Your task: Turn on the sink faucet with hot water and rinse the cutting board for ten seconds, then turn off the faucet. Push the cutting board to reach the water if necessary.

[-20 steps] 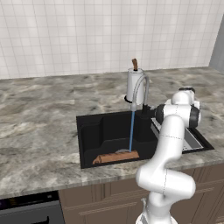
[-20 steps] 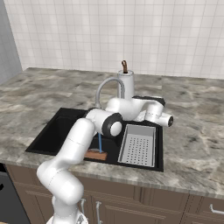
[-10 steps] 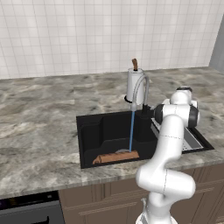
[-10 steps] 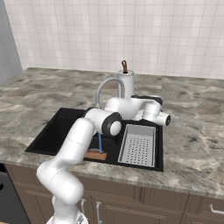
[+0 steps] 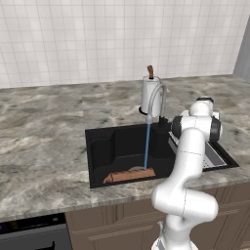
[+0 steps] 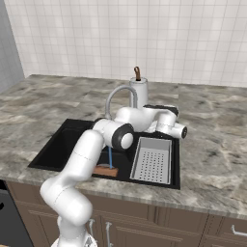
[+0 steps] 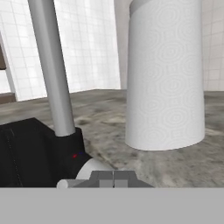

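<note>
The faucet (image 5: 157, 100) is running: a thin pale-blue stream of water (image 5: 146, 146) falls straight down from the tip of the grey gooseneck spout into the black sink (image 5: 105, 146). The stream lands on the cutting board (image 5: 130, 175), which lies flat on the basin floor against the front wall, its long side running along that wall. From the right base view the board (image 6: 106, 170) is partly hidden behind the white arm, with the water (image 6: 110, 157) meeting it from above. The perforated grey tray (image 6: 153, 159) occupies the right-hand part of the sink.

The claw (image 7: 113, 177) sits low at the back of the sink, just beside the dark base of the faucet (image 7: 52, 65). Its jaws are fully closed, fingertips pressed together, with nothing between them. Whether they touch the handle cannot be made out.

A white cylinder with a brown knob (image 5: 149, 93) stands upright on the mottled grey counter (image 5: 44, 127), just behind the faucet.
</note>
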